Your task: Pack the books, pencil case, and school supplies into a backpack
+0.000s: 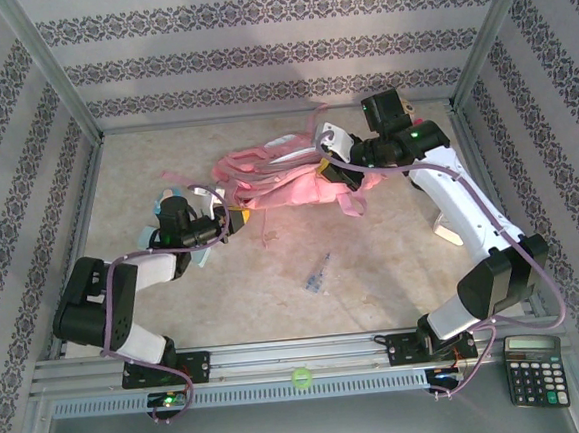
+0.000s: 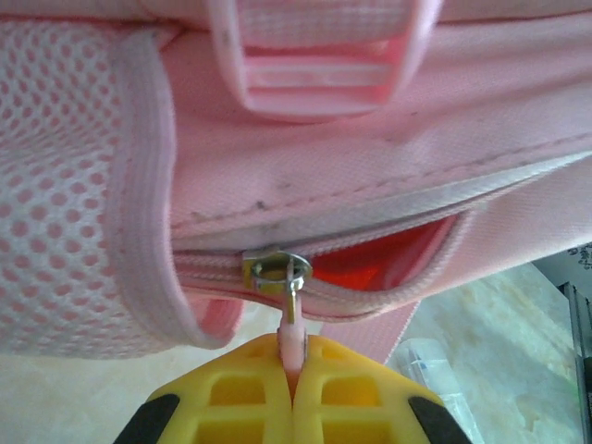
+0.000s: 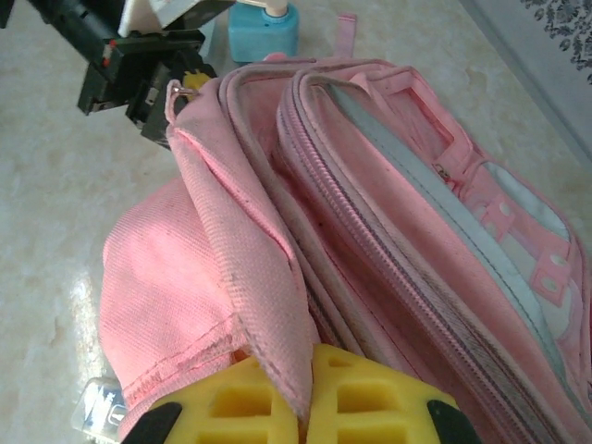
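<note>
Top external: left gripper (image 1: pixel 218 225) sits at the left end of the pink backpack (image 1: pixel 277 182), which lies mid-table (image 1: pixel 176 306) toward the far edge. Right gripper (image 1: pixel 328 171) is at its right end. Clear packet (image 1: pixel 317 273) lies alone nearer the near edge, bare room all round. Calculator (image 1: pixel 534 370) sits off the near right corner.

Left wrist: fingers pinch the zipper pull (image 2: pixel 291 326); the zip is part open, showing red lining (image 2: pixel 388 264).

Right wrist: fingers clamp a backpack fabric fold. A teal-and-white piece (image 3: pixel 264 26) lies beyond.

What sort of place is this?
Probably a lab robot cell: aluminium frame, wallpapered panels boxing in the table, arm bases bolted to a rail.
</note>
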You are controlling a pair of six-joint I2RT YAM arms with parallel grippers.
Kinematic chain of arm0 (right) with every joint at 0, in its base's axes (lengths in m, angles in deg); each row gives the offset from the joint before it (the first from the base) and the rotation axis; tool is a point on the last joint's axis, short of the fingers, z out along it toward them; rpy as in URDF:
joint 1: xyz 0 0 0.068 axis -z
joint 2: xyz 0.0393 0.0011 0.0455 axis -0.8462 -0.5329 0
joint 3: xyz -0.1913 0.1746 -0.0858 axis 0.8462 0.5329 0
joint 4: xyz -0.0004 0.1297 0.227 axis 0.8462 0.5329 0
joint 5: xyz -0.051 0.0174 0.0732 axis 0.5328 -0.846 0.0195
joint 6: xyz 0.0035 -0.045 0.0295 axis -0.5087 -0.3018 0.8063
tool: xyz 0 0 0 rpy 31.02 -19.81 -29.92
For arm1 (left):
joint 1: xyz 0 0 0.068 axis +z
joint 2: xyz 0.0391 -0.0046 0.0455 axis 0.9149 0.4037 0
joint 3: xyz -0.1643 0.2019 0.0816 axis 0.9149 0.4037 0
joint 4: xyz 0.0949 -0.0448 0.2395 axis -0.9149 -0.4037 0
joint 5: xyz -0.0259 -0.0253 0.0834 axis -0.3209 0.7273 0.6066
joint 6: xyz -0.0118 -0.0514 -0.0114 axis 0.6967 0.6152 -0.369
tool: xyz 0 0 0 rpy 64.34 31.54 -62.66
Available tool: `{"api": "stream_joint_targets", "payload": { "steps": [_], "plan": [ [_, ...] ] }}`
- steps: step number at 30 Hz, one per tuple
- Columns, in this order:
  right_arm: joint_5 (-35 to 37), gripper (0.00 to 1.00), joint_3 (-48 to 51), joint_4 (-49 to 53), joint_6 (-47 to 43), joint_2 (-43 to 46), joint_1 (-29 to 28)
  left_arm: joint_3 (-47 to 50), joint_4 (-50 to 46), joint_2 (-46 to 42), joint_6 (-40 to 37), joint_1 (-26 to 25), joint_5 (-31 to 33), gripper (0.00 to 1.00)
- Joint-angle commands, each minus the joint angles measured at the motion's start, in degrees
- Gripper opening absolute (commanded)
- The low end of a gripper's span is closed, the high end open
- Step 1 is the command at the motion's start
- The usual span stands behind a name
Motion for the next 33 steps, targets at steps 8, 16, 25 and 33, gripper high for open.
{"api": "stream_joint_targets", "payload": {
  "steps": [8, 16, 25, 33],
  "plan": [
    [9.69, 0.0, 10.48, -19.89, 11.4, 2.87, -5.91, -3.1, -4.53, -7.11, 0.0, -4.59, -10.04, 0.0],
    [12.61, 0.0, 18.1, -32.31, 18.65, 1.92, -8.41, -8.92, -15.05, -10.92, -2.81, -11.9, -14.33, 0.0],
    [8.43, 0.0, 21.95, -35.48, 16.6, 3.2, -9.08, -16.35, -30.79, -12.68, -10.74, -18.36, -9.25, 0.2],
    [-3.41, 0.0, 26.17, -29.01, -5.53, 9.06, -6.6, -23.96, -62.3, -19.44, -41.16, -17.23, 5.75, 0.79]
  ]
}}
